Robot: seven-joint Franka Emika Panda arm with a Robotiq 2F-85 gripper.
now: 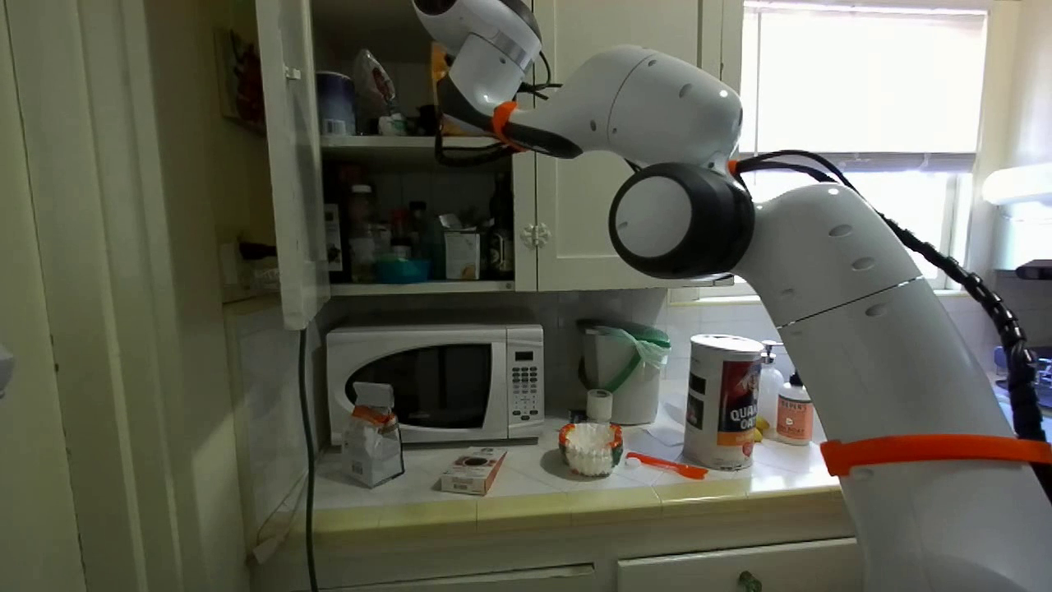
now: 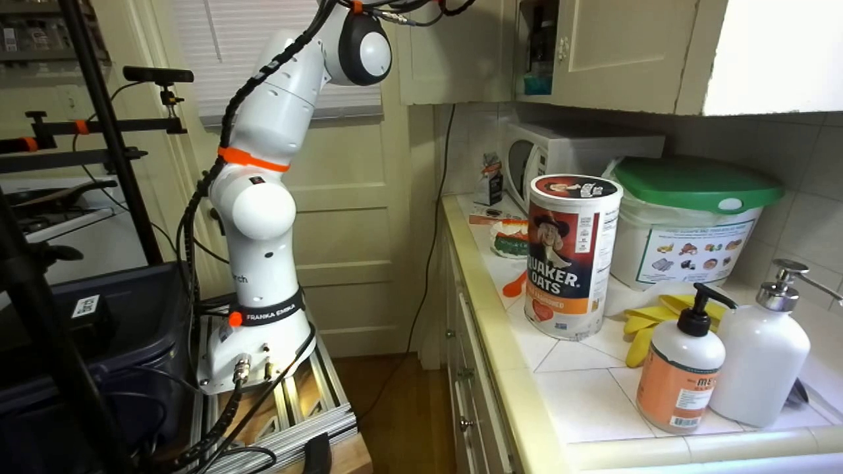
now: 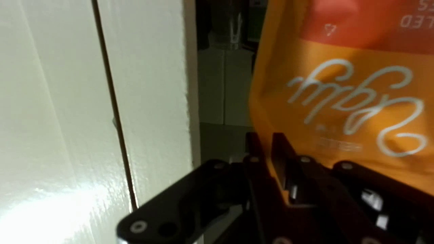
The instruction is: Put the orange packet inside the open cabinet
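The orange packet (image 3: 339,101) fills the right of the wrist view, with white script and a red band. My gripper (image 3: 265,135) has its fingertips close together on either side of the packet's edge, starting to open. The white cabinet's frame (image 3: 152,84) stands just left of the gripper, with the dark interior behind. In an exterior view the packet shows as an orange strip (image 1: 439,66) at the upper shelf opening of the open cabinet (image 1: 419,287), mostly hidden by the arm. I cannot tell how far inside it is. The gripper is hidden or out of frame in both exterior views.
The cabinet's left door (image 1: 288,164) stands open; its right door (image 1: 616,205) is shut. A blue tub (image 1: 336,103) and a clear bag (image 1: 375,82) stand on the upper shelf. Bottles and jars crowd the shelf below. A microwave (image 1: 518,333) stands under the cabinet.
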